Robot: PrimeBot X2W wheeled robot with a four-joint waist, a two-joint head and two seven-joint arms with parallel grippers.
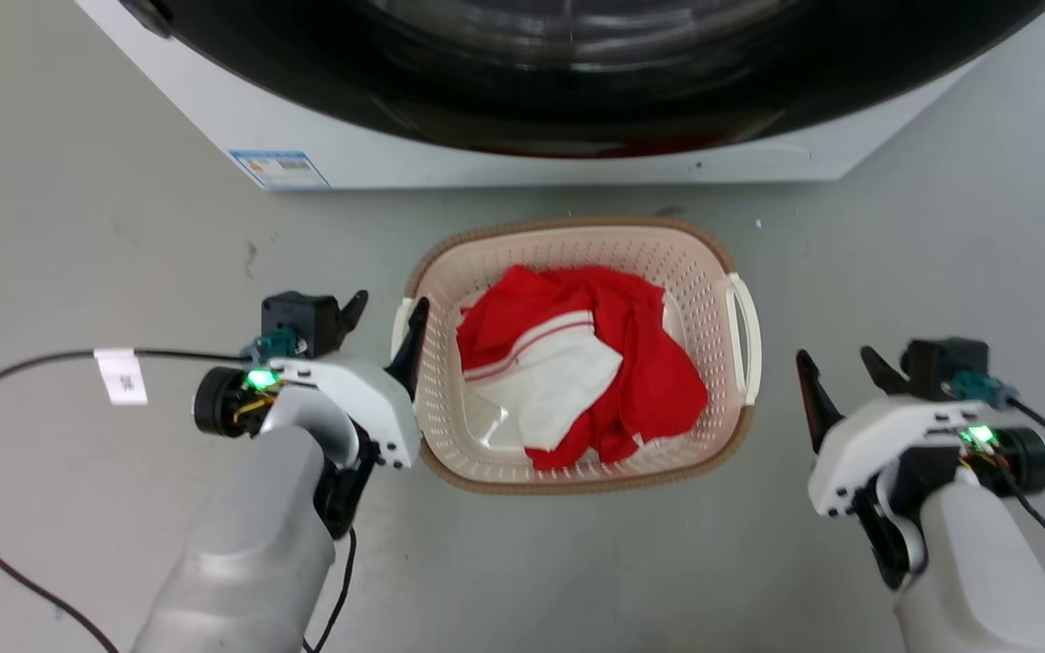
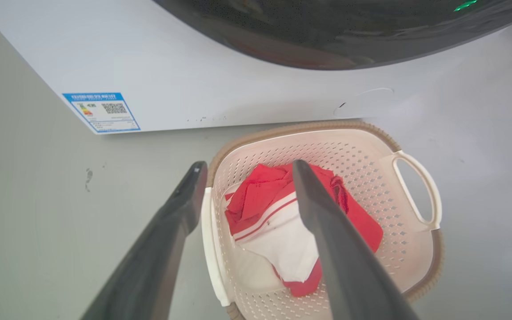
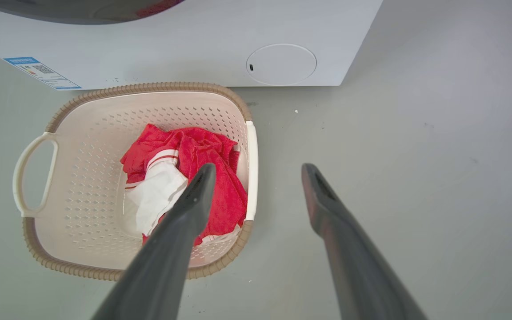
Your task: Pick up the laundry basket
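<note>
The laundry basket (image 1: 649, 249) sits on the grey floor (image 1: 78, 227), just near of the white washing machine (image 1: 395, 154), about midway between the two arms. A heap of red and white cloth (image 1: 577, 363) lies inside it. The left claw (image 1: 389, 304) is at the basket's left side with its fingers spread wide. In the left wrist view the left claw (image 2: 249, 164) straddles the white left handle (image 2: 207, 231), with one finger outside the basket (image 2: 371, 178) and the other over the cloth (image 2: 274, 209) within. It holds nothing, and I cannot tell whether either finger touches the handle. The right claw (image 1: 835, 355) is spread about as wide and holds nothing, to the right of the white right handle (image 1: 742, 336) and apart from it. In the right wrist view the right claw (image 3: 259, 166) has one finger across the basket (image 3: 91, 178) and the other over bare floor. A blue-edged label (image 1: 279, 169) is stuck on the machine's lower left corner.
</note>
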